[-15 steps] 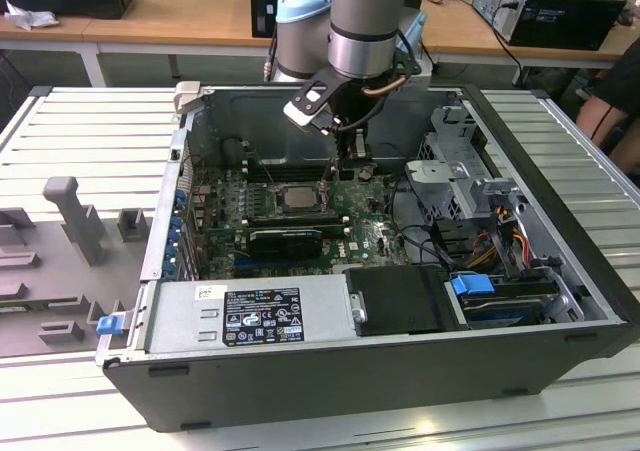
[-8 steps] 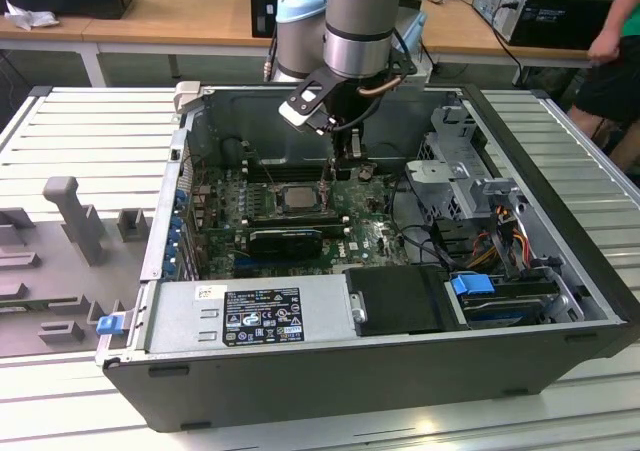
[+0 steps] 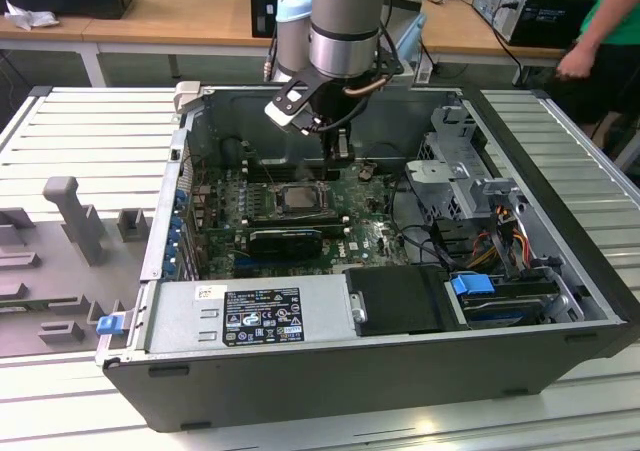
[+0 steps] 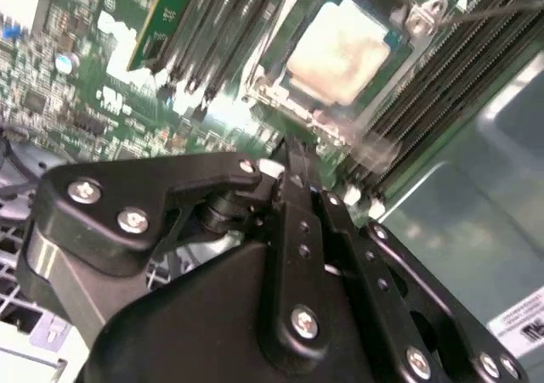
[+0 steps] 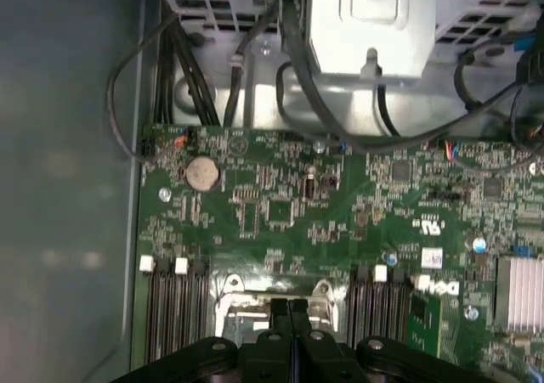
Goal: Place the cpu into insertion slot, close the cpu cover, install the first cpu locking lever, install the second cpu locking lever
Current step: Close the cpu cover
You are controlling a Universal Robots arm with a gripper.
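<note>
Gripper (image 3: 340,151) hangs near the case's far wall, fingers pressed together, gripping nothing. Cpu (image 3: 298,199) sits in the insertion slot (image 3: 258,207) mid-board, just beside the fingertips. Printed label (image 3: 262,316) on the power supply; open room above the board.

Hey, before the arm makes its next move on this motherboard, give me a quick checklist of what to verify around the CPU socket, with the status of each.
1. cpu seated in the insertion slot: ok, its silver top lies flat in the socket.
2. cpu cover down: ok, it looks to lie flat around the chip.
3. Locking levers latched: cannot tell.
4. gripper empty: ok, shut with nothing between the fingers.
5. Person's hand away from the computer case: ok, it is beyond the case at the exterior view's right.
</note>
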